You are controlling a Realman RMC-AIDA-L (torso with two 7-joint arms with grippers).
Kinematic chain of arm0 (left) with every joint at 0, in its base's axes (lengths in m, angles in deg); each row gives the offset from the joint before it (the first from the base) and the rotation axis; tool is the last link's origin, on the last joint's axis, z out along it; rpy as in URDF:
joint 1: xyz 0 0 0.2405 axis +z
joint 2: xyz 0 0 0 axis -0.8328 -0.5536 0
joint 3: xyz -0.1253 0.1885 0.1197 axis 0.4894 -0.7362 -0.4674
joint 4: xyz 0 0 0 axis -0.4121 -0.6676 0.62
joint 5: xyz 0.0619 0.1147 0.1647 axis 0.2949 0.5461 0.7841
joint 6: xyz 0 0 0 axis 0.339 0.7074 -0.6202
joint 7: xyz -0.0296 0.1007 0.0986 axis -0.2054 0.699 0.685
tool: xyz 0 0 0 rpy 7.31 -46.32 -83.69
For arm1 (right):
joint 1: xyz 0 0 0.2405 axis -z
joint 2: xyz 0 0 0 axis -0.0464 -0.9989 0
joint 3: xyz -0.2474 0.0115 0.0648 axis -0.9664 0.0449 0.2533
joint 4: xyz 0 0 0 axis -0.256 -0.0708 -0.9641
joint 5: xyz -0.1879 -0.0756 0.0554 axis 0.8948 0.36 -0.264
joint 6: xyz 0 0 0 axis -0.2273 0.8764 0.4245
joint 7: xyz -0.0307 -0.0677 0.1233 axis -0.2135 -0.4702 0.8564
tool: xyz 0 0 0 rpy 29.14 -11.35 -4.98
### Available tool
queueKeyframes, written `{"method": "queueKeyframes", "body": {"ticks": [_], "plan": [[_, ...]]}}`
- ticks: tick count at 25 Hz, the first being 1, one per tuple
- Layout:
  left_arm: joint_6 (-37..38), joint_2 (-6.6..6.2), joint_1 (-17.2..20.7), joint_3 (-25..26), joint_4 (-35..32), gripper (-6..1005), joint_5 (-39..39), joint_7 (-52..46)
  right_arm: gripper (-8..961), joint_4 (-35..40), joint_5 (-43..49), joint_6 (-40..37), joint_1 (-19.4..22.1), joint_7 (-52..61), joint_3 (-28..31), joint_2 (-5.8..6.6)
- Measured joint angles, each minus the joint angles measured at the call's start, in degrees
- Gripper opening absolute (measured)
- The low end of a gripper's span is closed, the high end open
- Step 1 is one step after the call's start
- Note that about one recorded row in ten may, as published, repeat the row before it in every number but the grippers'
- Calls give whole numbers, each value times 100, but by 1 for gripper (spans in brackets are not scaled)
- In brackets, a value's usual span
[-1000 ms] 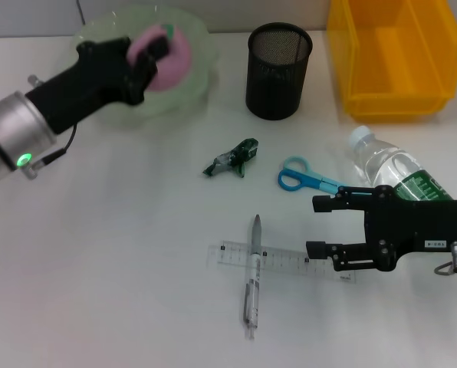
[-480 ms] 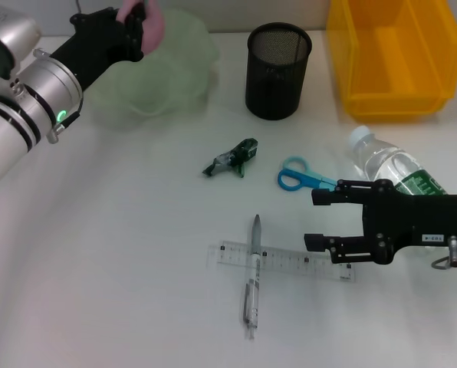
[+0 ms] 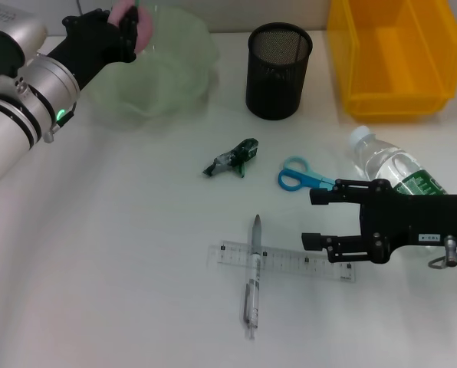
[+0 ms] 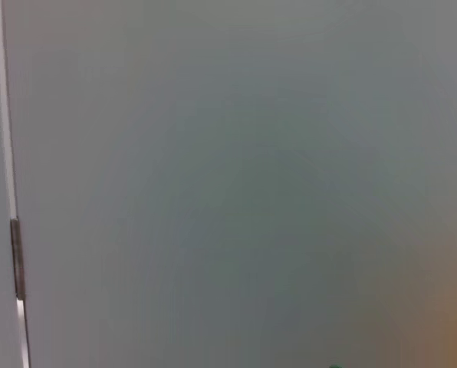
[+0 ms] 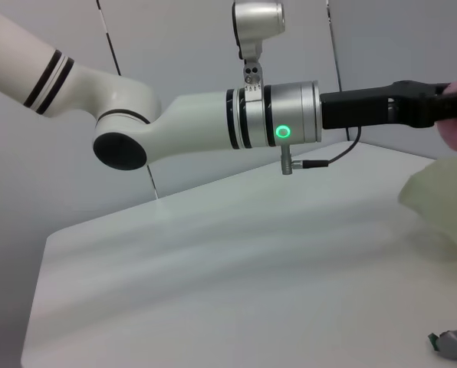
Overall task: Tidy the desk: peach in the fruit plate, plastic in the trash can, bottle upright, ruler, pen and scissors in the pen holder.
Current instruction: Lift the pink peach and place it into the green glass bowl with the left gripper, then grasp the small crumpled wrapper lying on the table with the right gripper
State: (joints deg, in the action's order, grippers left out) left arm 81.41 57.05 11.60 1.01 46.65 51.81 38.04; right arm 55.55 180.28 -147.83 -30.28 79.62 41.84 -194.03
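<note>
The left gripper is pinching the pink peach at the far-left edge, above the green fruit plate's far rim — clear of the dish. The right gripper hovers spread near the scissors and ruler — holding nothing.

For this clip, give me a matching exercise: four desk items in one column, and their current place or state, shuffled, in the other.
Items:
1. peach
2. bottle
3. pen
4. scissors

Places or states:
A. lying across the ruler
B. on its side, partly behind the right claw
C. flat on the desk between the plastic and the bottle
D. held in the left claw above the fruit plate's far left edge

Pairs: 1-D, 2-B, 3-A, 4-C
</note>
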Motion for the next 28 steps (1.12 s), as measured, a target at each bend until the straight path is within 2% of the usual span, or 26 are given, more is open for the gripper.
{"method": "queueKeyframes", "body": {"ticks": [15, 20, 24, 28], "plan": [[-116, 0, -75, 11, 42, 455, -17, 119, 765, 0, 0, 75, -23, 0, 1, -9], [-103, 5, -83, 11, 42, 713, -17, 108, 766, 0, 0, 75, -10, 0, 0, -15], [38, 6, -70, -7, 29, 781, -10, -14, 766, 0, 0, 110, -5, 0, 1, -22], [873, -35, 238, -363, -219, 798, 98, -1108, 766, -12, 1, 189, 4, 1, 1, -22]]}}
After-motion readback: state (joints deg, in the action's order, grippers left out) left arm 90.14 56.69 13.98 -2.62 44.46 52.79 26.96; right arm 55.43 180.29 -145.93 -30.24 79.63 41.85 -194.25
